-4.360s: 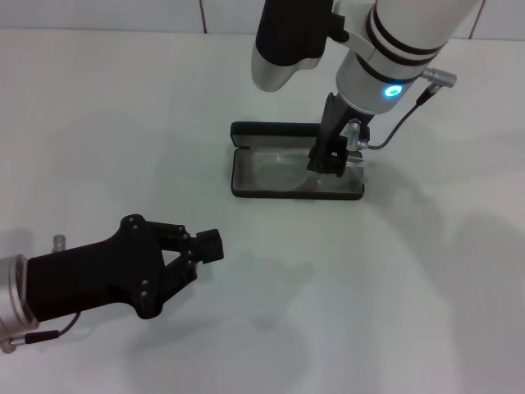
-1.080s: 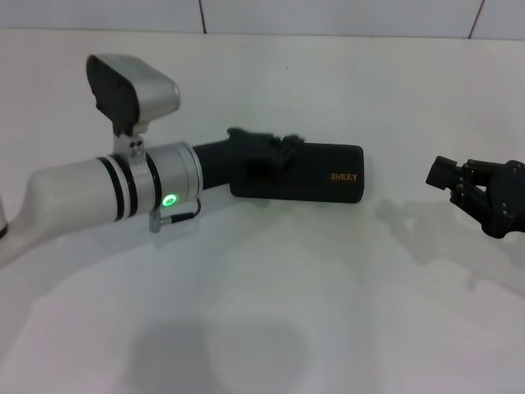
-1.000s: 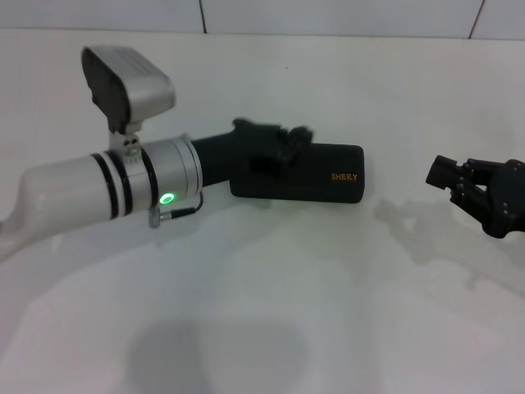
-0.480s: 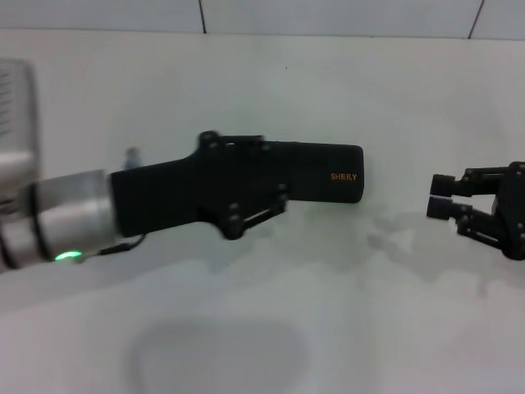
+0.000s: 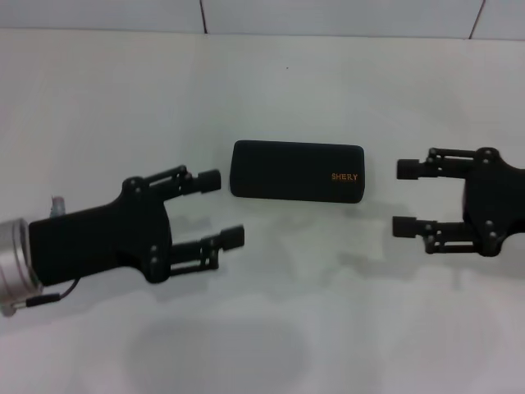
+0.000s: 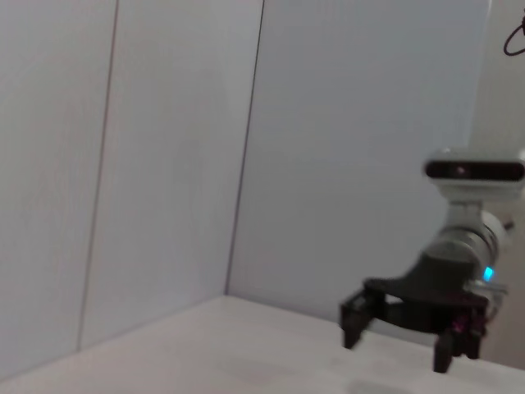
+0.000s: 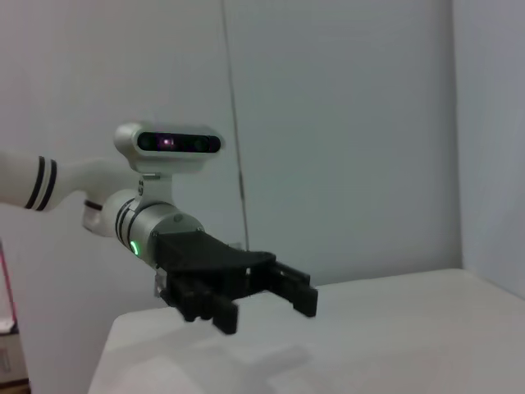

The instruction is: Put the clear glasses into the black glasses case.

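The black glasses case [image 5: 295,171] lies shut in the middle of the white table, its orange "SHERY" lettering facing me. No clear glasses show in any view. My left gripper [image 5: 223,208] hovers open to the left of the case and slightly nearer to me, fingers pointing right, with nothing between them. On the right, my right gripper [image 5: 404,197] is open and empty, a short gap away from the case's right end. The left wrist view shows the right gripper [image 6: 398,345] far off, and the right wrist view shows the left gripper [image 7: 262,305].
The white table [image 5: 262,328] spreads around the case, and a tiled wall edge [image 5: 328,25] runs along the back. Both wrist views show plain grey wall panels behind the opposite arm.
The case lid, open 4.4 s ago, is shut. My left arm has pulled back off the case toward the front left and its gripper has opened. The right gripper has turned level beside the case.
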`<state>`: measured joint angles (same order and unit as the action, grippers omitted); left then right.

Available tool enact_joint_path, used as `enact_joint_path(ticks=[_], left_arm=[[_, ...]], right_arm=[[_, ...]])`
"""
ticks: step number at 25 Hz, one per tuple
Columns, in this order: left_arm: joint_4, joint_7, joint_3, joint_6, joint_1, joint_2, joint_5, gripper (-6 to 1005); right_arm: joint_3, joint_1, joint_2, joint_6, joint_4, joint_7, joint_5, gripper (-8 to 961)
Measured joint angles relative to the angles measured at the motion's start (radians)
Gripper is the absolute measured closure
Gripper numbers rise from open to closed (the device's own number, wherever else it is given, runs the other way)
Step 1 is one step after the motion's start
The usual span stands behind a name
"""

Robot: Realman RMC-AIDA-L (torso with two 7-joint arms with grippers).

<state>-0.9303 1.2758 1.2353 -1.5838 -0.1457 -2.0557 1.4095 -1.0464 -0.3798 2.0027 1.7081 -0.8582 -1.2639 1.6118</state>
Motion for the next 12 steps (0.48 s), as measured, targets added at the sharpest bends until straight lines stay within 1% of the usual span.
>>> enact_joint_path(ticks=[3, 6, 8, 12], left_arm=[[0.002, 0.004, -0.003, -0.015, 0.007, 0.002, 0.028, 291], [0.004, 0.004, -0.004, -0.024, 0.011, 0.001, 0.050, 178], [0.008, 0.003, -0.009, -0.029, 0.009, 0.001, 0.066, 102], [0.010, 0.021, -0.016, -0.062, 0.005, 0.007, 0.076, 104]], right_arm=[[-0.003, -0.018, 0.008, 0.007, -0.013, -0.009, 0.047, 385], [-0.015, -0.033, 0.013, 0.014, -0.018, -0.015, 0.084, 219], [-0.053, -0.039, 0.014, 0.013, -0.022, -0.011, 0.086, 219], [-0.097, -0.047, 0.013, 0.002, -0.033, -0.006, 0.086, 218]])
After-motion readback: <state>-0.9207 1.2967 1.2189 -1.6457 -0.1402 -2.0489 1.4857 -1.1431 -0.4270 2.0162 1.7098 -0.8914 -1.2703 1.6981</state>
